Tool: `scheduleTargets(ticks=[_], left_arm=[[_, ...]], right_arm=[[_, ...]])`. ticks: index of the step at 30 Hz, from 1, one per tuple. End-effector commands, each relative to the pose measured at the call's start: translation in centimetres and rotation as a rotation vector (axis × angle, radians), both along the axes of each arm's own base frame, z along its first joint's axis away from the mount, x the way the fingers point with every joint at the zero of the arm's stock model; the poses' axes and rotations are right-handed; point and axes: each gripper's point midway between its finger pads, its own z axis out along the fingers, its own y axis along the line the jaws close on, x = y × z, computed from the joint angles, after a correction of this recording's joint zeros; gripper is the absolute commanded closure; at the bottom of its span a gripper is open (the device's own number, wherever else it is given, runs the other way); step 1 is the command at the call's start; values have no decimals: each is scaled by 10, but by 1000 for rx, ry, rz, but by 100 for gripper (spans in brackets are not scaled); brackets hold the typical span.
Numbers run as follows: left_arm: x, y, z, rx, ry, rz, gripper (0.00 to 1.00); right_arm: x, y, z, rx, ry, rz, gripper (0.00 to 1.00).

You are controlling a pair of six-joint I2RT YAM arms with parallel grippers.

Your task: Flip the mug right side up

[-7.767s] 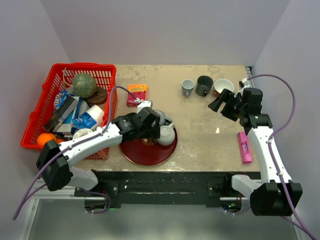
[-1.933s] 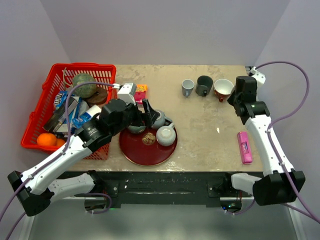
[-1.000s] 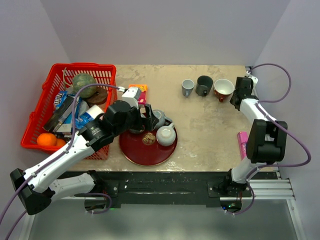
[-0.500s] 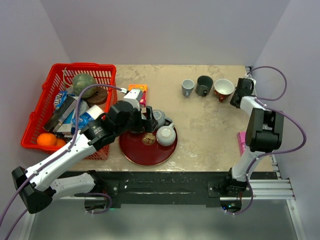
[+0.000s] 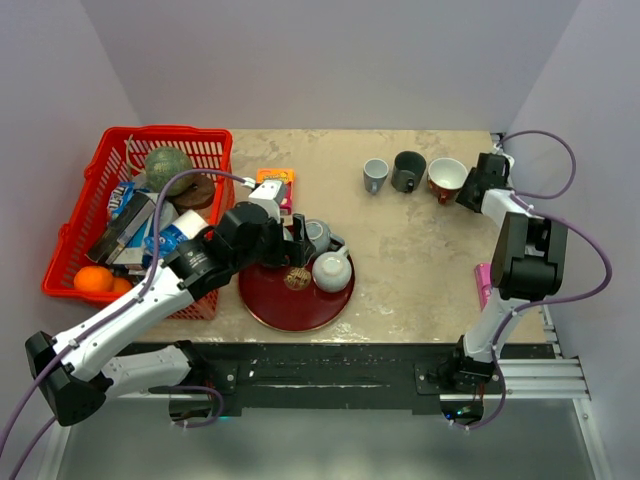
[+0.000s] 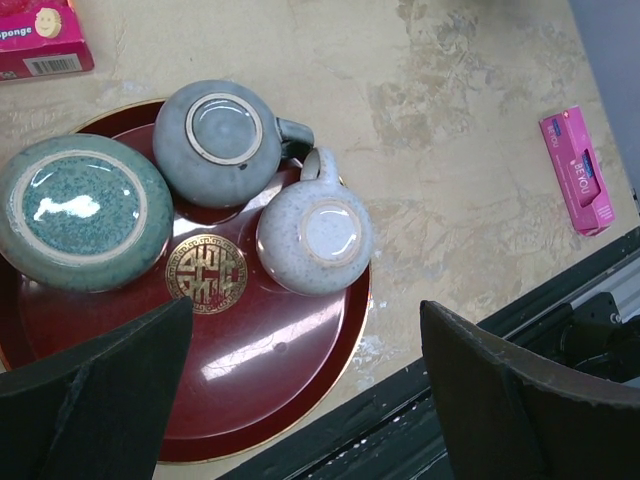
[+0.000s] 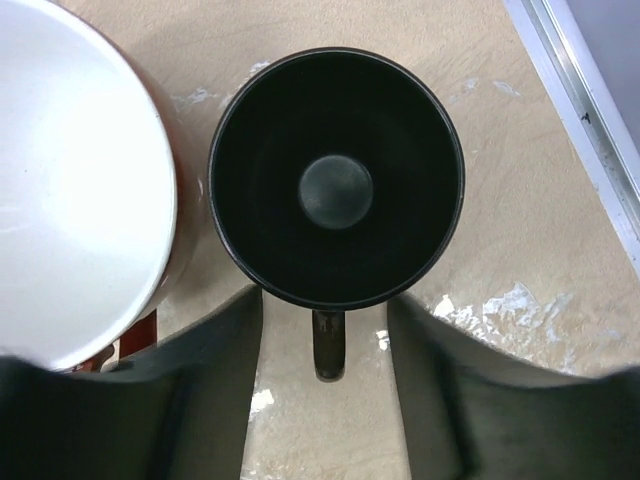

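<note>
– One question: where is the mug (image 7: 335, 180)?
– Under the right hand (image 7: 322, 305), near the far right corner of the table (image 7: 500, 330), just beside the white-lined cup (image 7: 70, 180); I cannot tell whether they touch. It stands mouth up, its long axis vertical.
– And the hand?
– Its fingers (image 7: 200, 400) are parted, one each side of the handle (image 7: 328, 345), gripping nothing. The handle points back between them.
– The left hand (image 6: 305, 320)?
– Spread wide over the red tray (image 6: 270, 390), well apart from the mug. The right is far nearer.
– So the move?
– I judge the turning done; a straight lift should clear the handle
</note>
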Motion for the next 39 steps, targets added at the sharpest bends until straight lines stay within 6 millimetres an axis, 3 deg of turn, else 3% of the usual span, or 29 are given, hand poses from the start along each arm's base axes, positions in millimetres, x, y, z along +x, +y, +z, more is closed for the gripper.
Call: scheduleTargets(ticks=[1, 4, 6, 7, 10, 16, 23, 28, 31, 32, 35, 39], left_arm=[[2, -4, 13, -21, -22, -2, 1], [2, -3, 11, -16, -19, -5, 1], [1, -3, 6, -8, -14, -10, 1], [0, -3, 4, -2, -11, -12, 1], [0, -4, -4, 19, 3, -24, 1], [6, -6, -16, 77, 21, -33, 1], [13, -8, -31, 131, 44, -28, 1], [13, -23, -45, 121, 82, -68, 1], [13, -39, -49, 77, 86, -125, 1], [14, -48, -47, 50, 74, -153, 1], [23, -64, -42, 40, 29, -186, 1], [40, -83, -39, 82, -31, -235, 2]], right_arm=[[8, -3, 40, -10, -113, -23, 36], [-1, -3, 57, -10, -146, -40, 20], [-9, -2, 65, 2, -153, -58, 15], [-12, 0, 81, 9, -182, -57, 11], [-32, 10, 93, 71, -164, -78, 1], [-58, 39, 111, 199, -172, -42, 1], [-99, 68, 160, 254, -291, 71, 1], [-118, 115, 167, 352, -338, 236, 2], [-124, 160, 159, 378, -326, 327, 5], [-129, 186, 155, 402, -307, 379, 5], [-138, 226, 140, 458, -277, 452, 9], [-150, 246, 122, 481, -234, 474, 10]])
